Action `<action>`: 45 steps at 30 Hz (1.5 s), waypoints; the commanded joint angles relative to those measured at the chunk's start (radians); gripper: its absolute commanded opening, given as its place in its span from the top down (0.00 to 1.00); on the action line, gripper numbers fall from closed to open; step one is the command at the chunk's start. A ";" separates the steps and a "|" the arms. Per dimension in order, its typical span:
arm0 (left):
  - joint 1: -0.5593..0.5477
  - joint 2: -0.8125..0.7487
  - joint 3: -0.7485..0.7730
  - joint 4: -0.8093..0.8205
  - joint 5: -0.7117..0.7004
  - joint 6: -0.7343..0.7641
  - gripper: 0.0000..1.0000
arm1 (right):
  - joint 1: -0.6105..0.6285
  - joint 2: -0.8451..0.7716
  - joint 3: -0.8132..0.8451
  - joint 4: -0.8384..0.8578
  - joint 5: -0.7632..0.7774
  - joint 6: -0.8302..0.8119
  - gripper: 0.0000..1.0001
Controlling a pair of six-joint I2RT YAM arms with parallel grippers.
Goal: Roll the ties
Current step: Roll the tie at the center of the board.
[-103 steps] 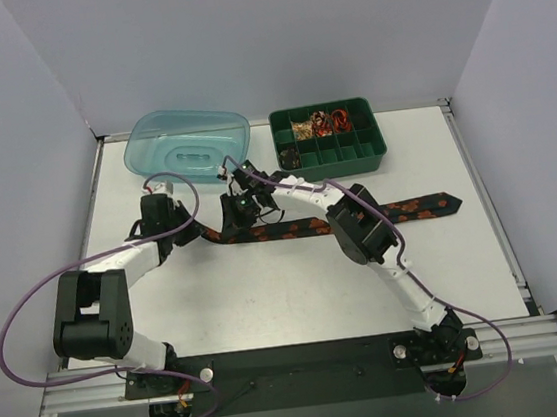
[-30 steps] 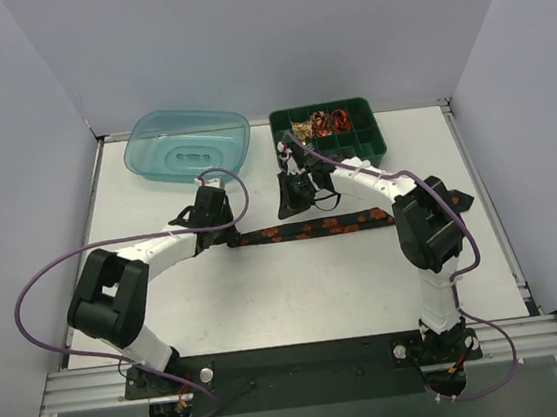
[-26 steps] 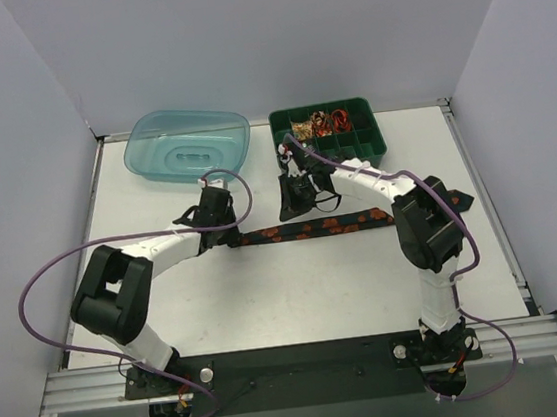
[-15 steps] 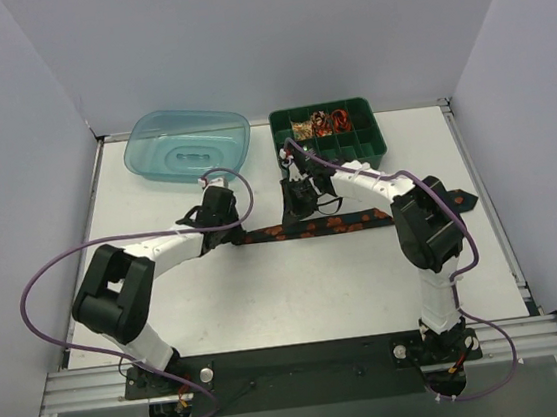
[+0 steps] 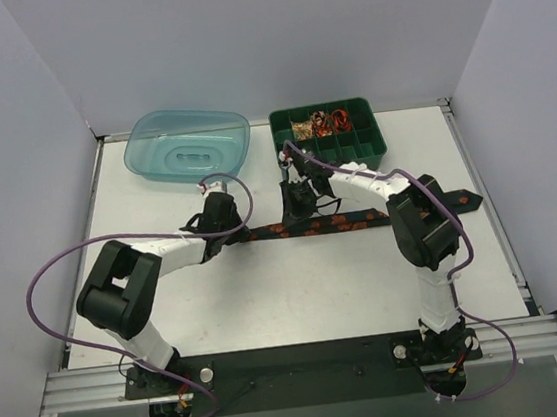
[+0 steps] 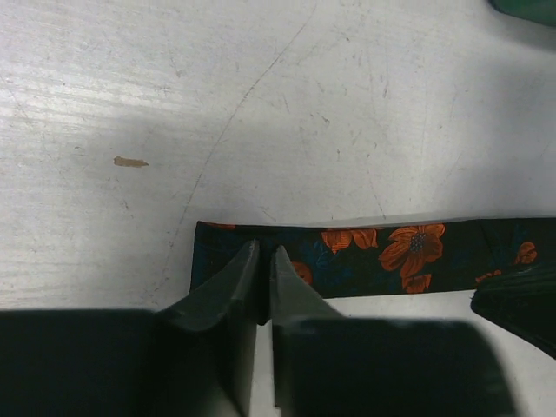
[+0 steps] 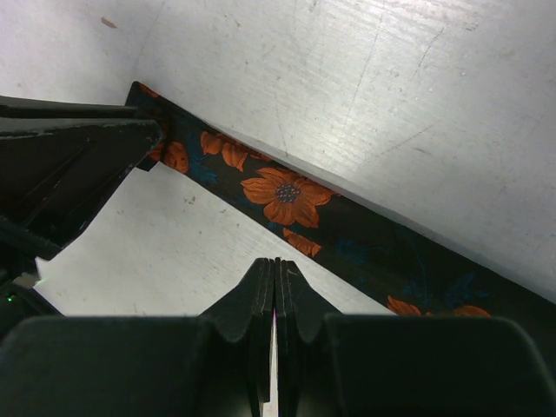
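One of the ties (image 5: 346, 223), black with orange flowers, lies flat across the table's middle, its pointed wide end (image 5: 471, 200) to the right. My left gripper (image 5: 237, 232) sits at its blunt left end. In the left wrist view, the left gripper (image 6: 263, 259) has only a thin slit between its fingers, and a dark fold of the tie (image 6: 408, 256) is pinched in it. My right gripper (image 5: 299, 210) hovers over the tie a little further right. The right gripper (image 7: 275, 262) is shut and empty, just short of the tie (image 7: 287, 195)'s near edge.
A teal plastic tub (image 5: 189, 143) stands at the back left. Beside it is a green compartment tray (image 5: 334, 166) with small items in its back cells. Purple cables loop off both arms. A small brown fleck (image 6: 130, 162) lies on the white tabletop.
The tie has been dragged to the right with my left gripper at its narrow end. My right gripper has hardly moved over the last second.
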 commanded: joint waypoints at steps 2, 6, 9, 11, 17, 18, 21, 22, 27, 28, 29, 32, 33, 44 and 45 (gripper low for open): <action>-0.011 -0.003 -0.060 0.110 0.013 -0.047 0.59 | 0.011 0.039 -0.006 -0.006 0.013 0.003 1.00; -0.019 -0.005 -0.076 0.134 0.001 -0.050 0.50 | 0.012 0.049 -0.003 -0.008 0.013 0.003 1.00; -0.020 0.007 -0.083 0.156 0.009 -0.056 0.50 | 0.011 0.049 -0.004 -0.008 0.020 0.000 1.00; -0.023 0.012 -0.092 0.172 0.007 -0.062 0.50 | 0.011 0.051 -0.006 -0.008 0.021 -0.001 1.00; -0.058 0.006 -0.093 0.154 -0.066 -0.056 0.56 | 0.011 0.051 -0.012 -0.008 0.024 -0.001 1.00; -0.065 0.009 -0.089 0.151 -0.077 -0.055 0.57 | 0.012 0.053 -0.010 -0.008 0.024 -0.001 1.00; -0.081 0.019 -0.089 0.143 -0.103 -0.061 0.59 | 0.012 0.054 -0.010 -0.009 0.024 -0.001 1.00; -0.086 0.021 -0.089 0.140 -0.108 -0.062 0.61 | 0.011 0.054 -0.010 -0.008 0.024 -0.001 1.00; -0.094 0.044 -0.088 0.128 -0.148 -0.068 0.68 | 0.009 0.059 -0.012 -0.009 0.024 -0.001 1.00; -0.095 0.047 -0.086 0.124 -0.152 -0.070 0.69 | 0.009 0.059 -0.012 -0.009 0.023 0.001 1.00; -0.098 0.056 -0.083 0.117 -0.163 -0.070 0.69 | 0.009 0.059 -0.012 -0.008 0.024 -0.001 1.00; -0.106 0.078 -0.071 0.094 -0.194 -0.068 0.70 | 0.009 0.062 -0.010 -0.011 0.021 -0.001 1.00; -0.114 0.082 -0.059 0.082 -0.200 -0.068 0.70 | 0.009 0.062 -0.010 -0.009 0.023 -0.001 1.00; -0.172 0.147 0.046 -0.065 -0.318 -0.059 0.70 | 0.006 0.059 -0.009 -0.018 0.029 -0.002 1.00; -0.178 0.135 0.046 -0.065 -0.323 -0.055 0.70 | 0.005 0.059 -0.007 -0.020 0.027 -0.004 1.00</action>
